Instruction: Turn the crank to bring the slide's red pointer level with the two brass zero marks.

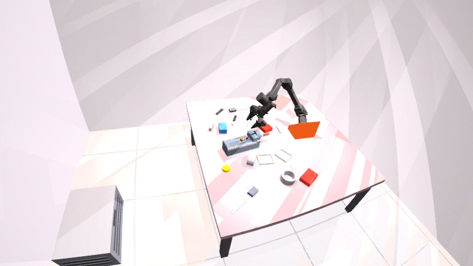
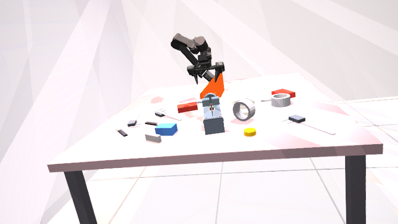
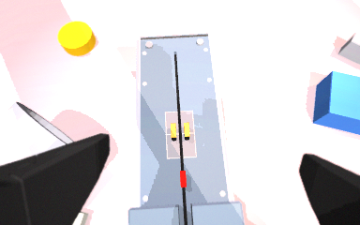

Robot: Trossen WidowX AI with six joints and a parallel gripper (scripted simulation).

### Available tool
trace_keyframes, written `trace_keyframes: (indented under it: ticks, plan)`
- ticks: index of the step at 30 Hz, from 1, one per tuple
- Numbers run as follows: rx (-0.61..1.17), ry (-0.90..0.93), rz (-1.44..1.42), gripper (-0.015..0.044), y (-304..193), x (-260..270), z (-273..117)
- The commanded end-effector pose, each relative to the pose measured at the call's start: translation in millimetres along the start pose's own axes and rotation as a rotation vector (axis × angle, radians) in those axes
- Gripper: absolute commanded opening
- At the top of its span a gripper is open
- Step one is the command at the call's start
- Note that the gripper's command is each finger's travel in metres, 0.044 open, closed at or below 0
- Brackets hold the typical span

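The grey-blue machine stands on the table. In the wrist view its red pointer sits in the dark slot, off the two brass marks: it is nearer the raised end block, clearly below the left brass mark and the right brass mark. The crank's orange handle sticks out at the end block's side in the top view; it is out of the wrist view. My gripper is open and empty above the machine's crank end, clear of the handle.
An orange panel stands near the arm's base. A red block, a blue block, a yellow disc and an upright grey ring lie around the machine.
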State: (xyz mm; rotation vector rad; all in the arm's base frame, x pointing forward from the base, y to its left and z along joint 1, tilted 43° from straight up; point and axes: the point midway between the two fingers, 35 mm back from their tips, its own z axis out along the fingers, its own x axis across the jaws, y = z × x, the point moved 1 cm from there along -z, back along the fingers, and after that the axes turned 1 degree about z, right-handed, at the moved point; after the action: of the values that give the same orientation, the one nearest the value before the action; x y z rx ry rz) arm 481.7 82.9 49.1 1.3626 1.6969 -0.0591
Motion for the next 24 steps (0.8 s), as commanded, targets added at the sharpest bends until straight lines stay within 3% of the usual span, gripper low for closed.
trace_keyframes:
  ticks: [1, 9, 24]
  plan:
    - [0.011, -0.008, -0.01, 0.044, -3, 2, 9]
    - [0.011, -0.01, -0.011, 0.044, -40, 0, 52]
    - [0.011, -0.01, -0.011, 0.044, -40, 0, 52]
